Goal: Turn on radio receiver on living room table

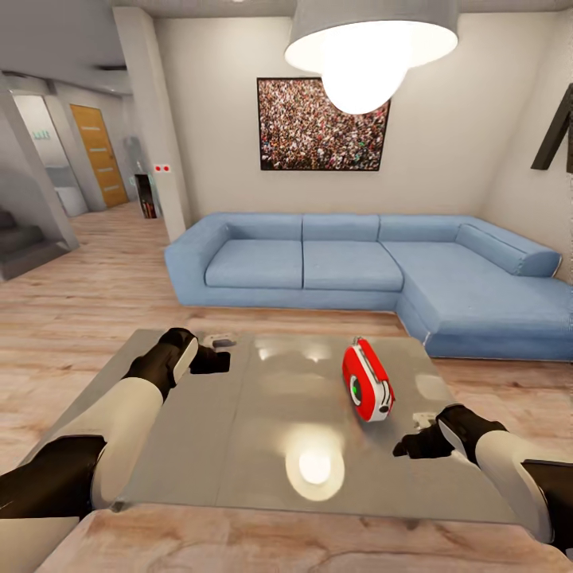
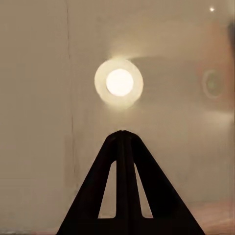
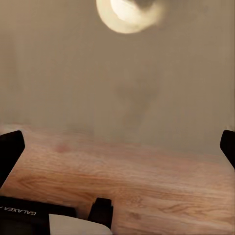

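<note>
Red rounded radio receiver [image 1: 368, 390] upright on glossy grey table [image 1: 263, 446], dial green

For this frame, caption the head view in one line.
Red radio receiver stands on the grey table, both pincers hovering apart from it, blue sofa behind.

Both arms reach forward, white forearms ending in black wrists. Left gripper [image 1: 213, 358]: fingers pressed together tip to tip in the left wrist view [image 2: 122, 142], jaws closed on nothing. Right gripper [image 1: 414, 446]: fingers [image 3: 11, 149] spread wide to opposite edges of the right wrist view, jaws apart, nothing between them.
</note>
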Motion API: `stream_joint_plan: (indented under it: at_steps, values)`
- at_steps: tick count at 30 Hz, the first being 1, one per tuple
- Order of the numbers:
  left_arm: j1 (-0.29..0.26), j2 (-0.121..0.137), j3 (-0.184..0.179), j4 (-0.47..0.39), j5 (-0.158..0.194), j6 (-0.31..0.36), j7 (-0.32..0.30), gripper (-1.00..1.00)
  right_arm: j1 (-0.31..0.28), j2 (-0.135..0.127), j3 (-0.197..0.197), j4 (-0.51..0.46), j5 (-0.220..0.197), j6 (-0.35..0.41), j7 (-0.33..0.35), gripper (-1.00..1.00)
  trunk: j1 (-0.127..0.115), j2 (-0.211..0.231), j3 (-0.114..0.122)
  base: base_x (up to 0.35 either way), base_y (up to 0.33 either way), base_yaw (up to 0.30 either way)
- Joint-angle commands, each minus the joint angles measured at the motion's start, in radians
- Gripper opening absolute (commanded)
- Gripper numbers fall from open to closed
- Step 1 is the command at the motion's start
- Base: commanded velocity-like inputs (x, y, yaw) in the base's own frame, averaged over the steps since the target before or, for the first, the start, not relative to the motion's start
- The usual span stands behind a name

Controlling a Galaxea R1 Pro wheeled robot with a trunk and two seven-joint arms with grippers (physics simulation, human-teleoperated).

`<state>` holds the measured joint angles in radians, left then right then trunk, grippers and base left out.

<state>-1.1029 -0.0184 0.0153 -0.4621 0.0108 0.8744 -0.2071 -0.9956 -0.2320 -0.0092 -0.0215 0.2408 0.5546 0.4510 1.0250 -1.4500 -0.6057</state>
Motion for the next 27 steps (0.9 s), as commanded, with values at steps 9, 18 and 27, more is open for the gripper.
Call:
stream_joint_plan:
  at_steps: [9,18,27]
  values:
    - [0.000,0.000,0.000,0.000,0.000,0.000,0.000,-1.00,0.000,0.000,0.000,0.000,0.000,0.000,0.000,1.00,0.000,0.000,0.000,-0.252,0.000,0.000]
    - [0.001,0.000,0.000,0.000,0.000,0.000,0.000,-1.00,0.000,0.000,0.000,0.000,0.000,-0.001,0.000,1.00,0.000,0.000,0.000,-0.022,0.000,0.000]
    - [0.008,0.000,0.000,0.000,0.000,0.000,0.000,-1.00,0.000,-0.001,0.000,0.000,0.000,-0.001,0.000,1.00,0.000,0.000,0.000,0.000,0.000,0.000]
